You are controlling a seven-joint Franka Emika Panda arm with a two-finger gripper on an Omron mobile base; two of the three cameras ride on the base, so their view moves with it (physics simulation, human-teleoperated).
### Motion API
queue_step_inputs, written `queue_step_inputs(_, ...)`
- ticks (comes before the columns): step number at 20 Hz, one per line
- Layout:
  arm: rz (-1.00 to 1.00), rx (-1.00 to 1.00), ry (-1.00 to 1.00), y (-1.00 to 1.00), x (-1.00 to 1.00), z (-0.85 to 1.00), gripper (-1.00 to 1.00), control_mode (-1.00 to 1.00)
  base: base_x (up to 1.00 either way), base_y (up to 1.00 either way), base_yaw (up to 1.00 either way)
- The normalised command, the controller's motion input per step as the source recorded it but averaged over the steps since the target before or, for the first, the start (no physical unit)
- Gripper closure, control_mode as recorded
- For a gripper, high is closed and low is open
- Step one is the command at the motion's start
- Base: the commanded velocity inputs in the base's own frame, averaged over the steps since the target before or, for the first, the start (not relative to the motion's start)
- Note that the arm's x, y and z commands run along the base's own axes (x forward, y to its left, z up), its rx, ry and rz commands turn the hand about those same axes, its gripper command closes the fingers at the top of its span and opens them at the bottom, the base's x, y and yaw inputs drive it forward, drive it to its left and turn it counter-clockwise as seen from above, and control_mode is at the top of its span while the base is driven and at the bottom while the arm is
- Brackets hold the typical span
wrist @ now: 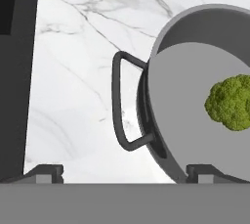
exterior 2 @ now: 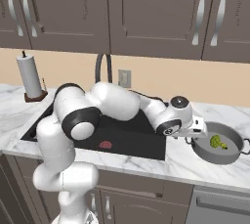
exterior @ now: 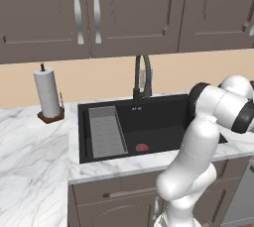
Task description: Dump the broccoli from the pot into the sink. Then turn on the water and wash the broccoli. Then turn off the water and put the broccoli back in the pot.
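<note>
Gripper (wrist: 125, 171) is held open, jaws spread wide; pot (wrist: 195, 120) handle is seen just ahead between them, untouched; broccoli (wrist: 230, 101) is seen inside the pot, beyond

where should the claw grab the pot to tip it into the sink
Probably by the loop handle on the side of the pot facing the sink. It juts out flat from the rim with an open gap a finger can pass through, and the claw hovers open just beside it. Come from above, one finger through the loop. The broccoli sits loose inside, clear of that side.
</note>
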Motion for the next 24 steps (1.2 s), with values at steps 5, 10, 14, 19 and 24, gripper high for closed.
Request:
queue_step_inputs(5,0.00,0.00,-0.01,-0.16,0.26,-0.17,-1.00,-1.00,0.00,0.00,0.00)
queue_step_inputs(10,0.00,0.00,0.00,-0.19,0.28,-0.18,-1.00,-1.00,0.00,0.00,0.00)
queue_step_inputs(14,0.00,0.00,0.00,-0.23,0.23,-0.17,-1.00,-1.00,0.00,0.00,0.00)
queue_step_inputs(19,0.00,0.00,0.00,-0.21,0.19,-0.20,-1.00,-1.00,0.00,0.00,0.00)
queue_step_inputs(24,0.00,0.00,0.00,-0.03,0.06,-0.37,-1.00,-1.00,0.00,0.00,0.00)
